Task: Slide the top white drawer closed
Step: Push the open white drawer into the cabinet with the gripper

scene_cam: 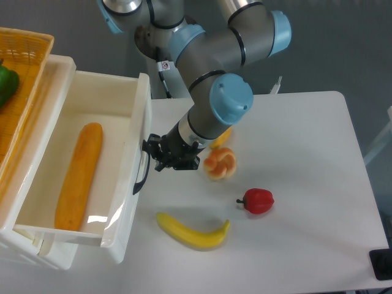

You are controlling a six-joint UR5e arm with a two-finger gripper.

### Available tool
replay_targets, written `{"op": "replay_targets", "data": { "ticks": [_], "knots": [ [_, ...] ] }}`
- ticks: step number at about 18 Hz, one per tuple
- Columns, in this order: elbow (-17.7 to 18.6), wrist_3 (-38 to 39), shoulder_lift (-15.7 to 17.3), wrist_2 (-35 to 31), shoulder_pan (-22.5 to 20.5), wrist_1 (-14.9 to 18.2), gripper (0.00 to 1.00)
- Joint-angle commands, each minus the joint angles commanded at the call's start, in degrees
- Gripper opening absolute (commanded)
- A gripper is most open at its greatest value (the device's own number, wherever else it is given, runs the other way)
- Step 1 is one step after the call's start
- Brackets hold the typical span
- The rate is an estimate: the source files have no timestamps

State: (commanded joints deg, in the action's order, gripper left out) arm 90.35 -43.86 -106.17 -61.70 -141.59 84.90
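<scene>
The top white drawer (125,177) stands pulled out toward the table, open, with a long orange baguette (79,174) lying inside. Its black arched handle (142,174) is on the front face. My gripper (153,154) is at the drawer front, right by the upper end of the handle, pointing left toward it. The fingers are small and dark, and I cannot tell whether they are open or shut, or whether they touch the handle. The lower drawer is hidden under the open one.
An orange wicker basket (24,55) with a green pepper (6,86) sits on the cabinet at top left. On the white table (306,245) lie a croissant (220,163), a red pepper (258,201), a banana (193,231) and a yellow item (222,138) under my arm.
</scene>
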Motion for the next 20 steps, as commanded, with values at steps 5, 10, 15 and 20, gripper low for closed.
{"op": "replay_targets", "data": {
  "ticks": [5,10,15,20],
  "knots": [
    [0.1,0.1,0.7,1.1,0.5,0.1,0.0],
    [0.4,0.5,1.1,1.3,1.3,0.1,0.0],
    [0.4,1.6,1.7,1.5,2.4,0.1,0.0],
    [0.4,2.4,1.6,2.0,3.9,-0.3,0.0]
  ]
}}
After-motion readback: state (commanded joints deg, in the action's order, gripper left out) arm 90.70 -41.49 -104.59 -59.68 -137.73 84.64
